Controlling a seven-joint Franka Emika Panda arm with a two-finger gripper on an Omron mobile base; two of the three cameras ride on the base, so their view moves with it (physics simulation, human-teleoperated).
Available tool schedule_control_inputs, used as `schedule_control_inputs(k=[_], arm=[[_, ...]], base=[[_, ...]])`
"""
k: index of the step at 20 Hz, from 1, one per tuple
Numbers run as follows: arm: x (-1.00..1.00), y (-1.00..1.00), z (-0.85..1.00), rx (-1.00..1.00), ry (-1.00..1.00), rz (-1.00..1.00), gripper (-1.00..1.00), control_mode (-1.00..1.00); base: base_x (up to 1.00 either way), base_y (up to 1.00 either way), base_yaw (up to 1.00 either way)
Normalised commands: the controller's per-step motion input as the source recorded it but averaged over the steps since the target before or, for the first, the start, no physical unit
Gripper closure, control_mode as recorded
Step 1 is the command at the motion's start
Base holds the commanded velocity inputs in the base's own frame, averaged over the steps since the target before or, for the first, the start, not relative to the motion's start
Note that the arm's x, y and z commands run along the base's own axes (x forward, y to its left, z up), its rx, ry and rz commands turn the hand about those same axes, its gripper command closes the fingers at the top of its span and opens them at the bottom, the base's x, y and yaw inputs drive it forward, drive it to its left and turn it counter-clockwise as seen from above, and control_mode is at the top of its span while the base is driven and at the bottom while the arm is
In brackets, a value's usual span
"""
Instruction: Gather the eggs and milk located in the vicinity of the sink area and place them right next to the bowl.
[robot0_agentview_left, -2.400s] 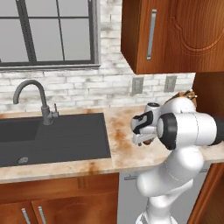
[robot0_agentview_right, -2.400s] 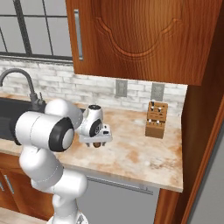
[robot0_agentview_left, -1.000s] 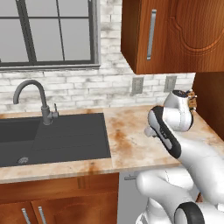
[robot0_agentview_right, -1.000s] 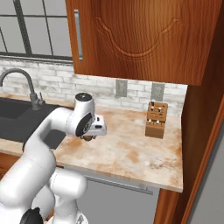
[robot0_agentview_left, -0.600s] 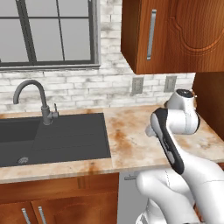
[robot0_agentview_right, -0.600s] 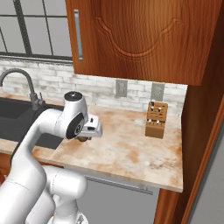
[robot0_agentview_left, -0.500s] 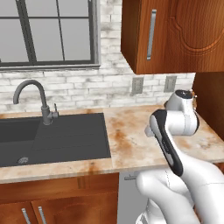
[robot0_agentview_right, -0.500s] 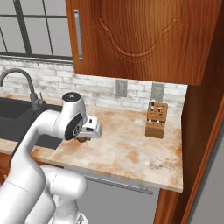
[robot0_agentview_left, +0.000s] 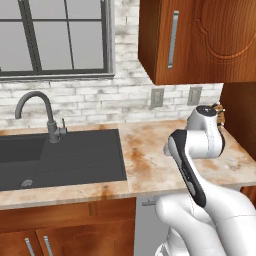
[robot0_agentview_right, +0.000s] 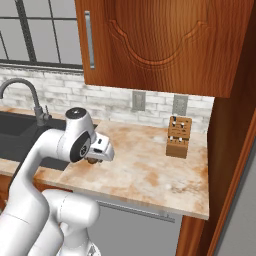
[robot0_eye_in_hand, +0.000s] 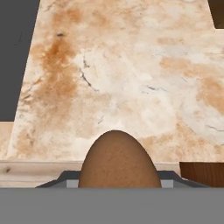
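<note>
Now the smooth orange-brown egg (robot0_eye_in_hand: 118, 159) sits clamped in the robot's hand (robot0_agentview_right: 93, 159), its rounded end poking forward over the mottled beige marble worktop (robot0_agentview_right: 150, 170). The hand hangs well above the worktop, right of the matte dark-grey rectangular sink (robot0_agentview_left: 65, 155) with its curved grey gooseneck faucet (robot0_agentview_left: 37, 107). Over the last couple of seconds the arm has shifted and kept the hand over the same stretch of worktop, while the grip has not altered. I'd judge this a carry in progress: one egg is collected and on its way to the bowl. Farther right, against the white brick wall, stands a wooden knife block (robot0_agentview_right: 179, 136), well apart from the hand.
</note>
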Motion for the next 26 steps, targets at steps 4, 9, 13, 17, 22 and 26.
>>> schedule_control_inputs(k=[4,9,13,17,22,26], arm=[[-0.01,0.0,0.0,0.03,-0.01,0.0,1.0,-1.0],[0.0,0.0,0.0,0.02,0.0,0.0,1.0,-1.0],[0.0,0.0,0.0,0.0,0.0,0.0,1.0,1.0],[0.0,0.0,0.0,0.0,0.0,0.0,1.0,1.0],[0.0,0.0,0.0,0.0,0.0,0.0,1.0,1.0],[0.0,0.0,0.0,0.0,0.0,0.0,1.0,1.0]], base=[[0.0,0.0,0.0],[0.0,0.0,0.0],[0.0,0.0,0.0],[-0.04,0.02,0.0],[-0.08,0.23,0.0],[0.0,0.47,0.0]])
